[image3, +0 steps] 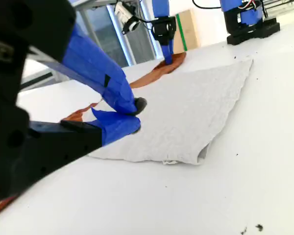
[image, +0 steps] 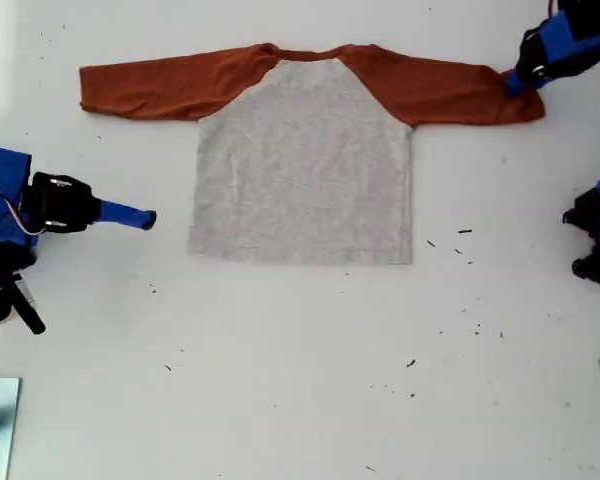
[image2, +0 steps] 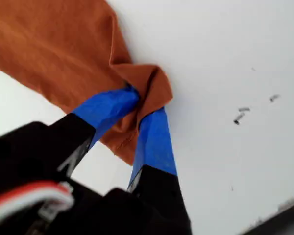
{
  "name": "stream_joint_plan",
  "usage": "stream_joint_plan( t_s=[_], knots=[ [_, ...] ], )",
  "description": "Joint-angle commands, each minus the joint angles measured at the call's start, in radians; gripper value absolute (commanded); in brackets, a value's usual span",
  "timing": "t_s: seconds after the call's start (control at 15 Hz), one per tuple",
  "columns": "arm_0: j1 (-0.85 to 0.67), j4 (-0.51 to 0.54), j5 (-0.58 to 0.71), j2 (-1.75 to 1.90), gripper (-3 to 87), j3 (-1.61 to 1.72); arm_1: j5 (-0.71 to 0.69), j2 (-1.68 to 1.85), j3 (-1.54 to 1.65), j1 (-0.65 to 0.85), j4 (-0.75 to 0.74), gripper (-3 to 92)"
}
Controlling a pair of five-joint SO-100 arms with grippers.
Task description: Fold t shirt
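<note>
Shirt (image: 305, 165): flat on table (image: 280, 400), sleeves spread across the exterior view.
First gripper (image2: 139, 105): pinching the cuff at exterior view's right.
Second gripper (image3: 130, 115): pressed together, empty, beside hem, nearer the other sleeve.

First hand (image2: 137, 110) clamped, second hand (image3: 130, 115) closed.

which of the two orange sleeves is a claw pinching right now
The sleeve on the exterior view's right: my first claw is shut on its cuff. The other sleeve lies flat and untouched.
</note>
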Motion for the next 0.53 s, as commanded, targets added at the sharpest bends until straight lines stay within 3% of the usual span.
stream_joint_plan(
  t_s=[0.0,0.13,0.27,0.47],
  knots=[
    [0.025,0.000,-0.012,0.006,-0.2,0.009,-0.018,0.186,-0.114,-0.058,0.144,3.2],
    [0.043,0.000,-0.012,0.006,-0.2,0.009,0.074,0.287,-0.250,-0.212,0.270,3.2],
    [0.040,0.000,-0.009,0.006,-0.2,0.009,0.261,0.253,-0.426,-0.503,0.295,3.2],
    [0.043,0.000,-0.012,0.006,-0.2,0.009,0.463,-0.103,-0.736,-0.931,0.086,4.0]
  ],
)
